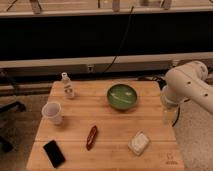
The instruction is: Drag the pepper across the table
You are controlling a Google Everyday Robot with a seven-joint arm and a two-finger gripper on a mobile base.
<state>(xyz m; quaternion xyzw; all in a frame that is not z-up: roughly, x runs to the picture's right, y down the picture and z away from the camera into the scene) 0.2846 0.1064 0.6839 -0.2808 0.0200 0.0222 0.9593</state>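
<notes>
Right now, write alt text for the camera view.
A dark red pepper lies near the front middle of a wooden table, among a cup, bowl, bottle, phone and white packet. The robot's gripper hangs over the table's right edge, away from the pepper.

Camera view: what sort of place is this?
Probably a lab or office workspace: a butcher-block table staged with the pepper, a phone and bowl, an office-chair base at left, and the robot's gripper beside the table's right edge.
</notes>
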